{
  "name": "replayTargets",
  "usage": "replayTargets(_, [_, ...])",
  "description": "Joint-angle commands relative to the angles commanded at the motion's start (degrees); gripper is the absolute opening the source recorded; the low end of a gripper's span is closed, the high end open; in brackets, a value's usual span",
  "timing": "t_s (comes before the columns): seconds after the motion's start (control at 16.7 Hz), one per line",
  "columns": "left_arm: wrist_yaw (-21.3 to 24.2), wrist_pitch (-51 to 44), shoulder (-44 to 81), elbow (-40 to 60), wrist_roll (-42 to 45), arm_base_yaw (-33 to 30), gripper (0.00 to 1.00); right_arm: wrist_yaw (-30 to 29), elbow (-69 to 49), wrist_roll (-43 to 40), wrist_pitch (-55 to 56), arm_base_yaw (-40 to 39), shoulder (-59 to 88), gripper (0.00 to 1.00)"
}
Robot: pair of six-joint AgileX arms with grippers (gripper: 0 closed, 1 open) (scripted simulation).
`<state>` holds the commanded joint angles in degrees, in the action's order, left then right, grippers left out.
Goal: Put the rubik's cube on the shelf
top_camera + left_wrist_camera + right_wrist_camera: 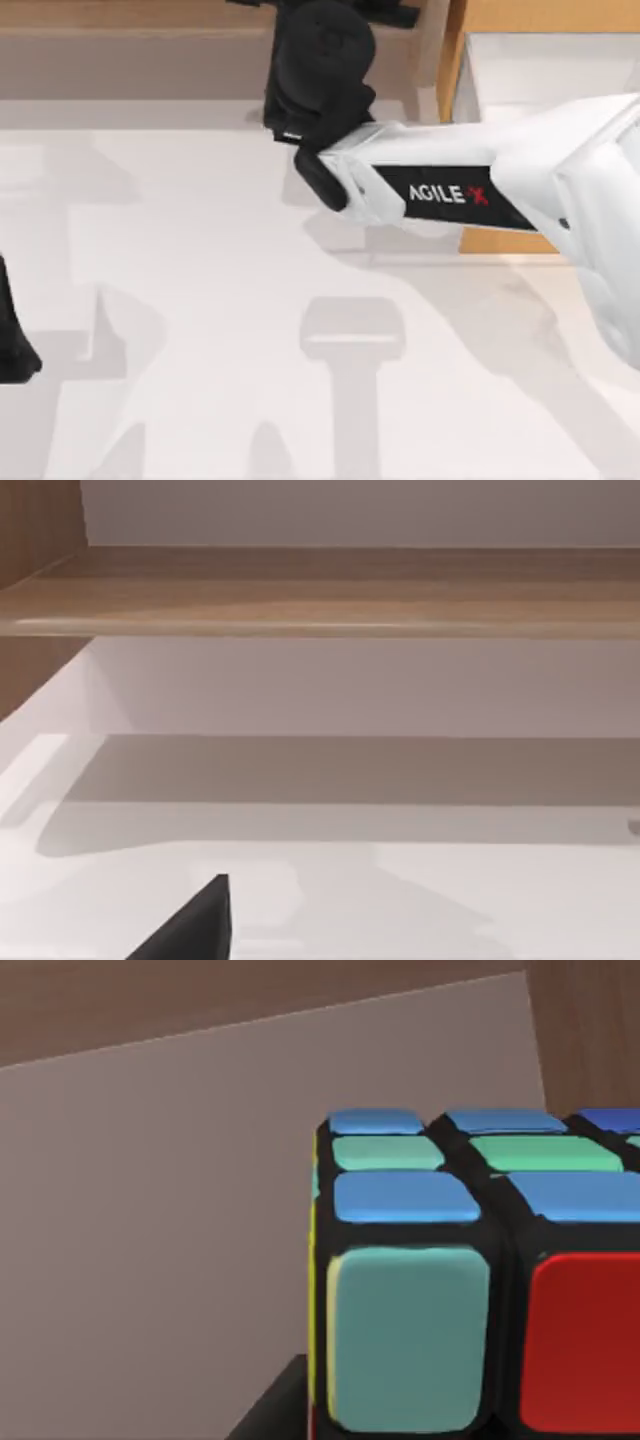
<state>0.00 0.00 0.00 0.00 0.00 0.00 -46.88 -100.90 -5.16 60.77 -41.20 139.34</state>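
Wooden shelf (150, 60) edge (open table before it); right gripper (320, 70) fingers' grip untellable, rubik's cube (470, 1280) close.

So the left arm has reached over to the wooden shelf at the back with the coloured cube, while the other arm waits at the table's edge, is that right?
Not quite: it is the right arm. The top view shows the right end effector stretched across to the shelf, and the right wrist view shows the rubik's cube close before its camera. The left end effector is the one waiting at the table's left edge.
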Motion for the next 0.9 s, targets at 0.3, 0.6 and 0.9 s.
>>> replayTargets(0.3, [0.0,0.0,0.0,0.0,0.0,0.0,1.0,3.1,-8.3,0.4,-10.6,2.5,4.4,0.0])
replayTargets(0.6, [0.0,0.0,0.0,0.0,0.0,0.0,1.0,6.0,-10.7,1.2,-19.5,2.3,6.6,0.0])
replayTargets(0.9, [0.0,0.0,0.0,0.0,0.0,0.0,1.0,6.1,-10.7,1.3,-19.6,2.3,6.7,0.08])
